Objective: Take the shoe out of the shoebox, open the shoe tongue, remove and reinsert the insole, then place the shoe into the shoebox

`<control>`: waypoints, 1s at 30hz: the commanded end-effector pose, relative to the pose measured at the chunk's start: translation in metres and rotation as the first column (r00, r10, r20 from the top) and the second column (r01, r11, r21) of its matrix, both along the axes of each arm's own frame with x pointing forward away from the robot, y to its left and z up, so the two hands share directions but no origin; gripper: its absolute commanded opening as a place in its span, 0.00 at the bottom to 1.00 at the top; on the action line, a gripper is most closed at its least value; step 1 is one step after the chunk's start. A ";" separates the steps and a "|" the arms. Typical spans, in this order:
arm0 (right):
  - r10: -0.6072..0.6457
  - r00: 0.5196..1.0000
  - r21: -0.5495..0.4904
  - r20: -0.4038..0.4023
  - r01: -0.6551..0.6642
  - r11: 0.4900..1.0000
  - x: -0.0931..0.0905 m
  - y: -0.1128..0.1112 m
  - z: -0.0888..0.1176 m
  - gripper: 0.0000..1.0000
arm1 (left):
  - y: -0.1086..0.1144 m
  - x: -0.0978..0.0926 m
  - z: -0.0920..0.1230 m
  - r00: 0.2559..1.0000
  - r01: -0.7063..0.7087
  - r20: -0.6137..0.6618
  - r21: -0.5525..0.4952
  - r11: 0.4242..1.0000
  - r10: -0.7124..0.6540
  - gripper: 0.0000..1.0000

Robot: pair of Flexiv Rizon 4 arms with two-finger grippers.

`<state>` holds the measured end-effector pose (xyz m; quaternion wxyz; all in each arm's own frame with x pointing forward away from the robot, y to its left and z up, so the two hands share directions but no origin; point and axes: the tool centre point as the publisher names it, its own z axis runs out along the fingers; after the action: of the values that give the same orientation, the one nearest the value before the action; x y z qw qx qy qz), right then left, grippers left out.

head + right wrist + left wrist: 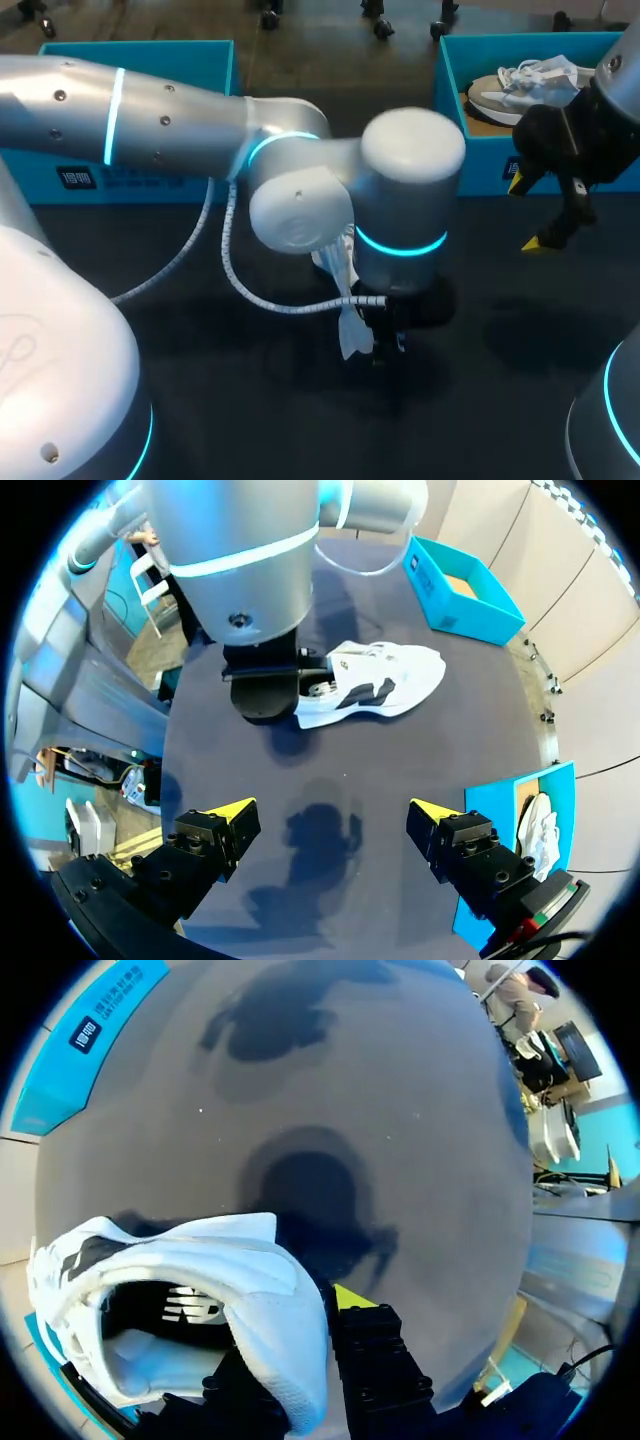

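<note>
left arm: enters from the left and reaches past mid-desk, wrist pointing straight down, left of and in front of the shoebox
left jaws: clamped on the white shoe's collar wall, one finger inside the opening, one outside
white shoe: outside the shoebox, left of its front, low at the dark desk; cannot tell if it touches
right arm: enters from the right, hovers just in front of the shoebox
right jaws: wide apart, nothing between them
second shoe: grey-white, inside the shoebox
blue box: well left of the shoebox, far desk edge

bright overhead light, soft shadows
</note>
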<state>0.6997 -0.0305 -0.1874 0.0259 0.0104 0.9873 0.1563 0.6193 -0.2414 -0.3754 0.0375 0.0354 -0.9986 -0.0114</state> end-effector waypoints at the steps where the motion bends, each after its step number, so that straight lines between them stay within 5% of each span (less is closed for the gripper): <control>1: 0.000 1.000 -0.004 -0.003 0.000 1.000 0.002 0.002 -0.001 1.00 | 0.015 0.008 0.046 0.999 0.018 -0.036 -0.018 1.000 -0.019 0.00; 15: 0.000 1.000 -0.004 -0.003 0.000 1.000 0.002 0.002 -0.001 1.00 | 0.026 0.016 0.151 0.981 0.166 -0.088 -0.094 0.982 -0.174 0.00; 30: 0.000 1.000 -0.004 -0.003 0.000 1.000 0.002 0.002 -0.001 1.00 | 0.026 0.016 0.201 0.967 0.228 -0.089 -0.098 0.969 -0.237 0.00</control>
<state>0.6997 -0.0305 -0.1874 0.0259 0.0104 0.9873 0.1562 0.6339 -0.2165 -0.1923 0.0904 -0.0859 -0.9918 0.0285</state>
